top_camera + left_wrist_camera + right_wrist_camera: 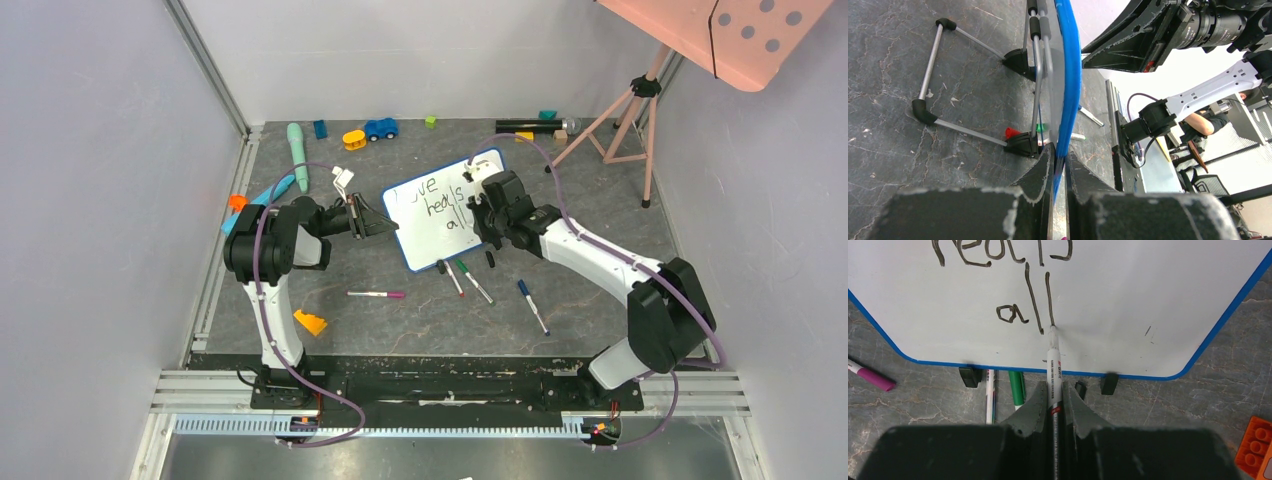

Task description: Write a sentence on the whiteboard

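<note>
Handwriting in dark ink runs over the whiteboard [445, 210], which stands on its feet in the middle of the table [420, 335], between the two arms. A wire stand [933, 65] props it from the back. The sentence [437, 205] goes down in three stepped lines. "heals" and "all" read clearly, but the start of the top word is hard to read from above.

The left gripper [1059, 160] is closed tight on the blue frame at the left edge of the whiteboard. The right gripper [1053, 390] pinches a marker [1053, 365] between its fingers, and the tip touches the white surface at the lower end of the second "l" of "all".

Loose pens lie on the table near the lower edge of the whiteboard: a red pen [452, 278] and a green pen [475, 283] just beside it, a blue pen [532, 306] and a pink pen [377, 295] farther off. An orange block [310, 322] lies near the left arm.
</note>
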Robot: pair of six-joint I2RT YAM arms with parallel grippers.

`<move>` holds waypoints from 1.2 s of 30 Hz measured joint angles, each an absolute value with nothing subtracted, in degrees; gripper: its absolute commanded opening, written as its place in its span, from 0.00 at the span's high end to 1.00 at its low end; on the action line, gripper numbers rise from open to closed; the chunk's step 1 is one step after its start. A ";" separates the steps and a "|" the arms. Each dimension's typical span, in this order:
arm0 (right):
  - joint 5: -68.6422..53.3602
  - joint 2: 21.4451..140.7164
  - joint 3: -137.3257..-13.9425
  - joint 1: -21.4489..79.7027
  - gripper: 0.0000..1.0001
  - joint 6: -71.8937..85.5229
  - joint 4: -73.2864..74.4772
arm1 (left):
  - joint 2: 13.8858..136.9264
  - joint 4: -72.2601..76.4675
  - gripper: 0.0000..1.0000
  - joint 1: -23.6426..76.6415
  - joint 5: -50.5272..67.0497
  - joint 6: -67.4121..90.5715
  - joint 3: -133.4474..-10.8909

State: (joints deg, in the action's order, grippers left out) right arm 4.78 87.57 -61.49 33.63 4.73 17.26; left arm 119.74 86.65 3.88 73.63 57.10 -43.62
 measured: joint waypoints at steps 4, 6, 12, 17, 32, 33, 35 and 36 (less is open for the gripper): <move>5.02 87.13 -61.54 33.63 1.00 4.64 18.26 | 119.74 86.65 0.98 3.88 73.65 57.10 -43.62; 5.10 86.26 -61.54 33.58 1.00 4.43 18.98 | 119.74 86.65 0.98 3.88 73.67 57.10 -43.62; 5.26 82.19 -61.69 33.15 1.00 3.95 19.42 | 119.72 86.65 0.98 3.88 73.67 57.10 -43.62; 5.93 82.13 -61.80 32.75 1.00 4.03 19.86 | 119.74 86.65 0.98 3.88 73.67 57.10 -43.59; 6.96 82.13 -61.17 31.97 1.00 4.54 20.16 | 119.72 86.65 0.98 3.88 73.67 57.10 -43.59; 6.96 82.13 -60.88 31.97 1.00 4.56 20.16 | 119.74 86.65 0.98 3.88 73.67 57.10 -43.59; 6.92 82.13 -60.23 31.99 1.00 4.67 20.01 | 119.74 86.65 0.98 3.88 73.67 57.10 -43.59; 6.90 82.13 -59.94 31.97 1.00 4.71 19.88 | 119.74 86.65 0.98 3.88 73.65 57.10 -43.59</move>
State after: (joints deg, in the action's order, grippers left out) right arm 6.90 82.13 -59.94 31.97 4.71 19.88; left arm 119.74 86.65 3.88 73.65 57.10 -43.59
